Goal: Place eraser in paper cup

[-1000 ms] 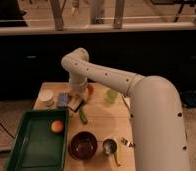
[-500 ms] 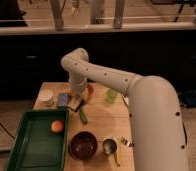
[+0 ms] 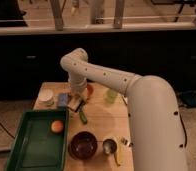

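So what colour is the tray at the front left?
Green tray, seen in the camera view; the end effector sits beyond it.

This looks like a robot test space in an office building. A small wooden bench [image 3: 98,117] stands on pale speckled flooring [image 3: 191,130] against a dark low wall with metal-framed glass [image 3: 106,15] above it. Loose test props crowd it: a green tray [image 3: 21,155], a dark bowl [image 3: 83,146], a white cup [image 3: 46,97].
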{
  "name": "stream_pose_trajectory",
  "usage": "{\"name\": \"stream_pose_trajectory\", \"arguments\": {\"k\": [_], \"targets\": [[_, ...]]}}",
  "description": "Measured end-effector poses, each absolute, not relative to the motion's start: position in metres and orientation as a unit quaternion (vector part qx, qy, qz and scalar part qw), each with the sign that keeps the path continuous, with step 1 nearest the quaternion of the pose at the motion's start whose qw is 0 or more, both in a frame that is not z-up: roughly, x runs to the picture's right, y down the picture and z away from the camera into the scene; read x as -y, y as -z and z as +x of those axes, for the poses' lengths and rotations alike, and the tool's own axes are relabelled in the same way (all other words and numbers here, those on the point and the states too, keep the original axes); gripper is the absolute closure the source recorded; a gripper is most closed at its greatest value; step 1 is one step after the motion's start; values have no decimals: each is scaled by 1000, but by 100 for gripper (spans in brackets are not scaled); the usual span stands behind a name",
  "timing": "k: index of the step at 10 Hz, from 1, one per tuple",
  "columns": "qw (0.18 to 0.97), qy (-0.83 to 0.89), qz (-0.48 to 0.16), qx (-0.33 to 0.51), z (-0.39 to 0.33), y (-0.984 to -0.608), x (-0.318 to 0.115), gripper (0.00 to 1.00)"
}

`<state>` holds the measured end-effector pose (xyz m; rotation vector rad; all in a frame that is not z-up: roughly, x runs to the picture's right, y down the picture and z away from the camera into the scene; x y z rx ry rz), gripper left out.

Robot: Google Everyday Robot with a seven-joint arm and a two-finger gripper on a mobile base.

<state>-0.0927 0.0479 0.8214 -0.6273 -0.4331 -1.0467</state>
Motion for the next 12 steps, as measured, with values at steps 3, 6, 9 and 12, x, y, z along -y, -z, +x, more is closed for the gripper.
{"name": "stream_pose_trajectory", "arguments": {"k": [3,6,9,12], "targets": [[793,496,-290,205,-97,-822,-48,97],[789,502,-288,207,-98,-824,-48,97],[784,509,-286,210,-100,-824,-48,97],[780,515,-284,214,-106,-825,-48,97]]}}
